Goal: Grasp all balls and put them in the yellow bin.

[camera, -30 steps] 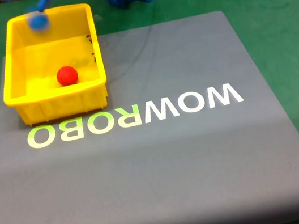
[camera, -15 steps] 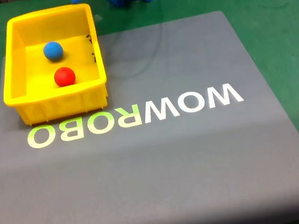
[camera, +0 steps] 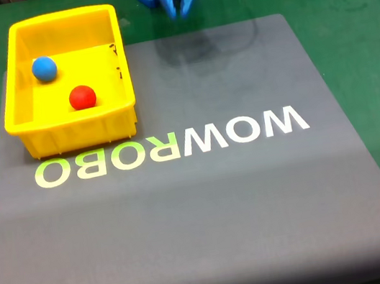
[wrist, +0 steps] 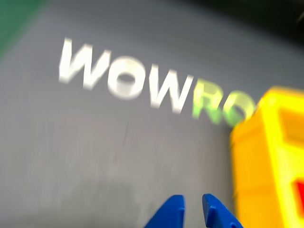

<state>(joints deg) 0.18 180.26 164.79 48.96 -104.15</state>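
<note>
Gripper point(wrist: 192, 209) low over mat point(wrist: 118, 156), empty.

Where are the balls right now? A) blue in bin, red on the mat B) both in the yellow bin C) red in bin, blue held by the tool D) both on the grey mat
B: in the fixed view the red ball and the blue ball both lie inside the yellow bin, apart from each other.

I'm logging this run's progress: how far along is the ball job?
Done: the red ball and the blue ball both lie inside the yellow bin. In hand: nothing; the gripper is over the grey mat, jaws nearly closed on nothing. Left: no ball shows on the mat, so the job looks complete.
</note>
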